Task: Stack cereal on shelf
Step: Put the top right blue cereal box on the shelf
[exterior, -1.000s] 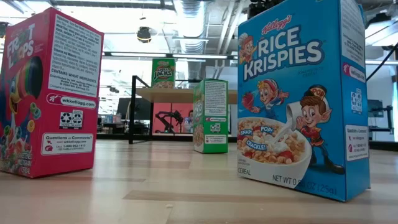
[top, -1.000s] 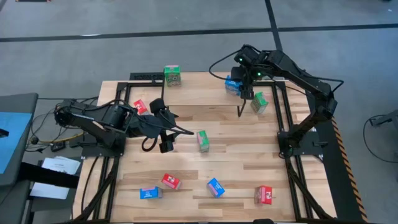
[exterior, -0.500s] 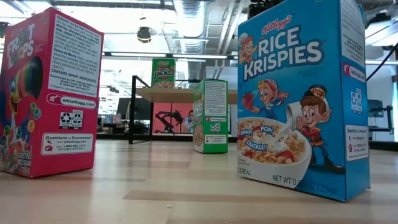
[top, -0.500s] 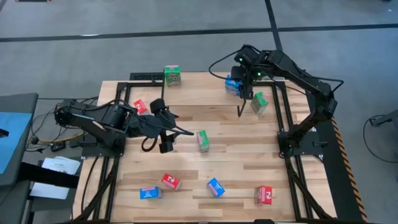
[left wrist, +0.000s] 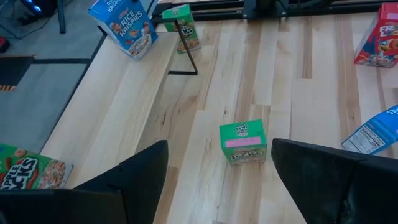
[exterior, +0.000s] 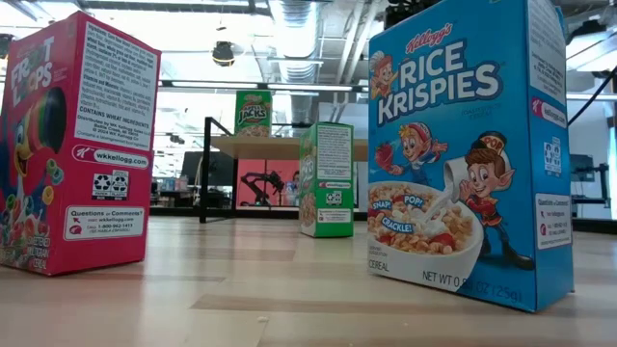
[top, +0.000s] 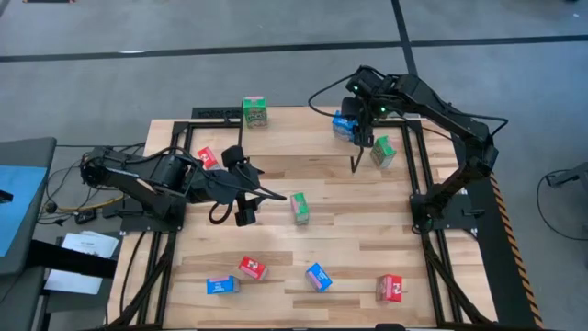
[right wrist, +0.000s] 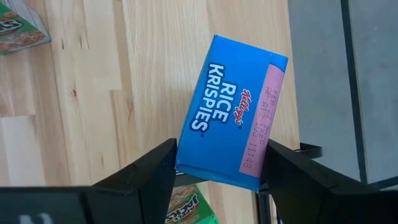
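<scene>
Right gripper (right wrist: pixel 217 168) clamped on a blue box (right wrist: pixel 231 137) over the shelf (top: pixel 317 138) at the desk's (top: pixel 367 239) far right. Left gripper (left wrist: pixel 217 162) spread wide, empty, mid-desk left, facing a green box (left wrist: pixel 243 142). Other boxes scattered.

One cereal box was placed on the shelf (top: pixel 303 118); four boxes (top: pixel 252 268) were ranged along the table's (top: pixel 367 230) near edge.

Both arms were matte black, jointed, with thin black cables looping along them. The right arm (top: pixel 441 110) carried small green lights near its wrist.
</scene>
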Available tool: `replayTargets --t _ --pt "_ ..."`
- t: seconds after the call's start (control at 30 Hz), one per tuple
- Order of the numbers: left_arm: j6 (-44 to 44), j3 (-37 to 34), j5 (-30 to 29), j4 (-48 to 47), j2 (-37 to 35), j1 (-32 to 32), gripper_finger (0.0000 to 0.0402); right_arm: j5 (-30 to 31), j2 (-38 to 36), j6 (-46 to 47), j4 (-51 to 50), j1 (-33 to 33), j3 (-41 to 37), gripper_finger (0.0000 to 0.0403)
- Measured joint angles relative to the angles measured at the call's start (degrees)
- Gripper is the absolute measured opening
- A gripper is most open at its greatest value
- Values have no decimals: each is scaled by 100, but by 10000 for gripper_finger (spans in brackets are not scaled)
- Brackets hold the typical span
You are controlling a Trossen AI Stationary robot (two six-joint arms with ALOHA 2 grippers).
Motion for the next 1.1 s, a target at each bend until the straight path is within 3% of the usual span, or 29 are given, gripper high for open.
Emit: replayTargets --t 0.73,1.1 --pt "2 0 0 0 0 0 277 1 0 152 46 -7 0 261" --pt "2 0 0 0 0 0 277 61 0 202 112 -243 0 391"
